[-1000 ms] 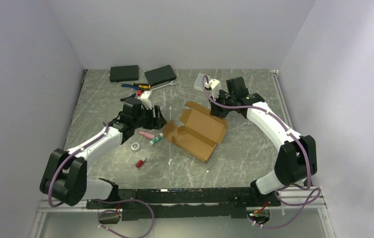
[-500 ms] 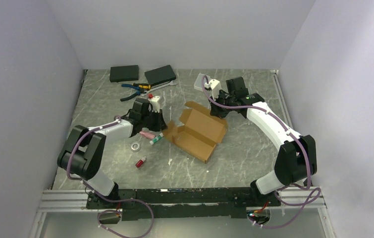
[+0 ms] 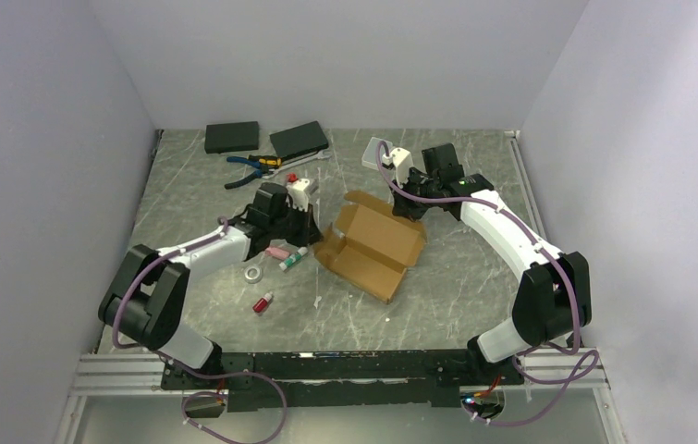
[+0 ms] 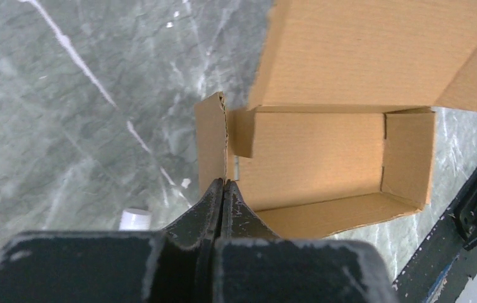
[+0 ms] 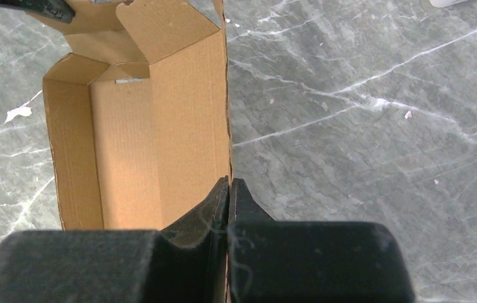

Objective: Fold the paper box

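Note:
The paper box (image 3: 371,245) is brown cardboard, half formed, lying open-topped in the middle of the table with its lid flap spread toward the back. My left gripper (image 3: 313,225) is at the box's left end. In the left wrist view the left gripper (image 4: 224,183) is shut on the thin upright end flap of the paper box (image 4: 324,151). My right gripper (image 3: 407,208) is at the box's far right side. In the right wrist view the right gripper (image 5: 229,183) is shut on the top edge of a standing wall of the paper box (image 5: 160,139).
Two flat black boxes (image 3: 231,137) (image 3: 299,139), pliers (image 3: 251,165) and a translucent case (image 3: 377,151) lie at the back. A pink item (image 3: 277,251), a green-and-white tube (image 3: 293,258), a tape ring (image 3: 252,273) and a red bottle (image 3: 262,302) lie left of the box.
My left arm moved right to the box's left end and its jaws closed on the end flap, which now stands up instead of lying flat. The right arm has not moved.

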Tool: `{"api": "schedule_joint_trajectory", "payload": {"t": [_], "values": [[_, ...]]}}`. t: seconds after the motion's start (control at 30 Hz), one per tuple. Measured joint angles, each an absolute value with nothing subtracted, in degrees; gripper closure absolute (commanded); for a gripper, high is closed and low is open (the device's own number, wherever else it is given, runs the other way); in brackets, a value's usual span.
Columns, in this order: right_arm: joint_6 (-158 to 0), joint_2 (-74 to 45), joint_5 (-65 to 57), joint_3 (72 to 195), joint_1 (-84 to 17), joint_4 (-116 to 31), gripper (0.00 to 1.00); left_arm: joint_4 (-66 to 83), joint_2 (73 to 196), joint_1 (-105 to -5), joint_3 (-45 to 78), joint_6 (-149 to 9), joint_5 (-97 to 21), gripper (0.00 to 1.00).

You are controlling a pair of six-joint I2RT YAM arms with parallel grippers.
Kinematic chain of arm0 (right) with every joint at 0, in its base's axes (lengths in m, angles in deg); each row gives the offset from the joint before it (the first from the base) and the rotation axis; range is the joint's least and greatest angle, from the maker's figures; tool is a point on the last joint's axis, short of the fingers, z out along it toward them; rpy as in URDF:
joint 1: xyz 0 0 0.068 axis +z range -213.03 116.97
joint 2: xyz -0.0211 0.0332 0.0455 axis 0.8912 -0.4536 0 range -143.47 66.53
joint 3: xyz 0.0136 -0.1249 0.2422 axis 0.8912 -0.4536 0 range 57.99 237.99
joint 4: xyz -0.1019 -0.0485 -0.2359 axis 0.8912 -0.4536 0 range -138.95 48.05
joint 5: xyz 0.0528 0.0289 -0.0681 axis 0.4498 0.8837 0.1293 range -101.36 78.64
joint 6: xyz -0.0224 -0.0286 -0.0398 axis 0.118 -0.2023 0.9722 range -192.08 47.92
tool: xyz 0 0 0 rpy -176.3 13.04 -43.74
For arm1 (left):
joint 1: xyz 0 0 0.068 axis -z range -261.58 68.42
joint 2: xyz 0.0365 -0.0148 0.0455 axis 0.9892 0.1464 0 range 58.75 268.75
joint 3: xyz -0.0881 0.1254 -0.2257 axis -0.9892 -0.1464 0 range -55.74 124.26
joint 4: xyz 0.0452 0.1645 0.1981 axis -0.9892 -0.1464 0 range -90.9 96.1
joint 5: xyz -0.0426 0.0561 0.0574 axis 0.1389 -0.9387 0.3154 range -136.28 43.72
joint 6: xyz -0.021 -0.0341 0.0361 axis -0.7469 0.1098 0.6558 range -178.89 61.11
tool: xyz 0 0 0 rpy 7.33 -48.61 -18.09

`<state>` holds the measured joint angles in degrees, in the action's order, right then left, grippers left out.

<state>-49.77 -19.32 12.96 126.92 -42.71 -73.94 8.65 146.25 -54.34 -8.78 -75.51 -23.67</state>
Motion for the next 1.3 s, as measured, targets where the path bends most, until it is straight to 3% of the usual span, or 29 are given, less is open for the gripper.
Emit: {"api": "schedule_joint_trajectory", "payload": {"t": [0.7, 1.3], "values": [[-50.9, -19.3, 9.5, 126.5, -42.6, -73.3, 1.0, 6.9, 144.8, -49.6, -7.8, -76.1, -28.7, 1.0], [-52.2, -19.6, 8.1, 126.4, -42.0, -73.1, 1.0, 7.7, 143.0, -49.1, -8.1, -75.8, -25.7, 1.0]]}}
